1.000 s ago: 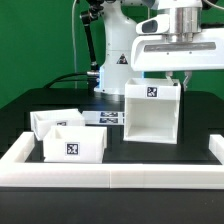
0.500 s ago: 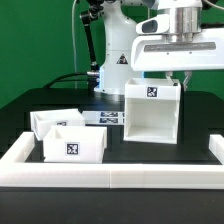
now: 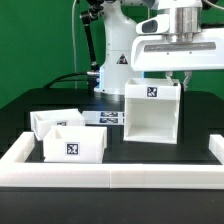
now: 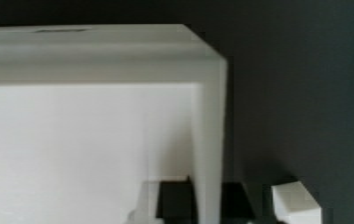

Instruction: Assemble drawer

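Housing (image 3: 152,118) sits upright mid-desk toward the exterior view's right edge, front tray (image 3: 72,146) and back tray (image 3: 48,121) by the walled edge, and with the gripper (image 3: 180,78) clamped on its rim, a skewed bite could tip it.

— Where's the big piece of the drawer?

— The housing (image 3: 152,112) is a tall white box. It stands upright on the exterior view's right, with a square black-and-white tag (image 3: 153,93) at the top of its front.

— And the trays?

— Both are small, white and open-topped, well apart from it on the exterior view's left. The front tray (image 3: 60,141) shows a marker (image 3: 72,150) on its near wall. The back tray (image 3: 50,120) sits just behind, overlapped by it.
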